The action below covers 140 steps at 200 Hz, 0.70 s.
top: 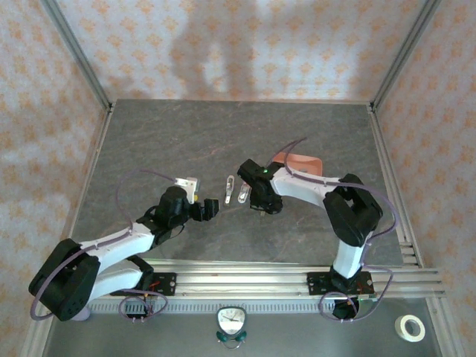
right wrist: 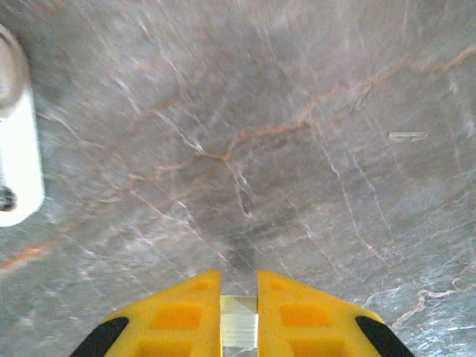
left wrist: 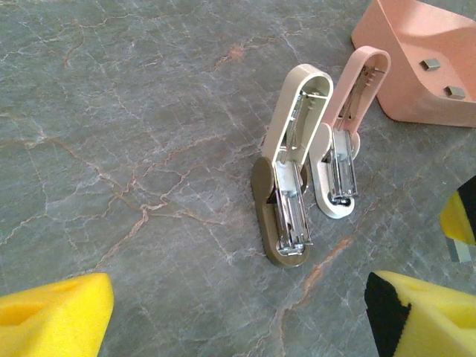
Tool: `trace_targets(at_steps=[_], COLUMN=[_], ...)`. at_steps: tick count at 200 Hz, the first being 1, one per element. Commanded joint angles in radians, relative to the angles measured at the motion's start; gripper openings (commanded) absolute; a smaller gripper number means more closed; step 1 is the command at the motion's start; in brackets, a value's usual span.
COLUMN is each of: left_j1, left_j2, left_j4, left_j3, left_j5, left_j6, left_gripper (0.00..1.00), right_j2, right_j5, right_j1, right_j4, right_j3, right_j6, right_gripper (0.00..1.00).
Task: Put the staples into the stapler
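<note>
Two staplers lie open side by side mid-table: a beige one with an olive base [left wrist: 286, 201] [top: 229, 188] and a pink one with a white base [left wrist: 342, 149] [top: 244, 192]. Both metal channels are bared. My right gripper [right wrist: 239, 297] [top: 262, 202] hovers low over the table just right of the pink stapler, shut on a pale silvery strip of staples [right wrist: 239, 321]. The white stapler base [right wrist: 15, 149] shows at its left. My left gripper [left wrist: 238, 327] [top: 212, 210] is open, just left of the beige stapler, with nothing between its fingers.
The salmon-pink tray [left wrist: 401, 82] [top: 301, 162] behind the staplers holds more staples [left wrist: 429, 65]. One loose staple [right wrist: 407, 136] lies on the table. A small white bracket [top: 186, 184] sits on the left arm. A tape roll [top: 410, 327] lies beyond the rail.
</note>
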Motion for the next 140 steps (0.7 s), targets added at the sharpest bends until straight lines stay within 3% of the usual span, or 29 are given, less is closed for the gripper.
trace_targets(at_steps=[1, 22, 82, 140], left_j1=[0.010, 0.011, 0.010, 0.010], left_j2=[0.021, 0.022, -0.002, -0.039], left_j4=[0.059, 0.111, 0.102, 0.073], left_j3=[-0.017, -0.046, -0.073, -0.100], left_j5=[-0.059, -0.091, -0.160, -0.235], left_j6=[-0.075, -0.108, -0.044, -0.028], left_gripper=[0.89, 0.90, 0.94, 0.95], right_j2=[-0.027, -0.022, 0.000, 0.078], right_j5=[0.127, 0.153, 0.203, 0.224], right_j1=[0.020, 0.031, 0.065, 0.095], right_j4=[0.032, 0.077, 0.132, 0.087], right_j3=[0.048, 0.069, 0.097, 0.207], right_j6=[0.057, 0.084, 0.166, 0.170], right_gripper=[0.16, 0.16, 0.16, 0.16])
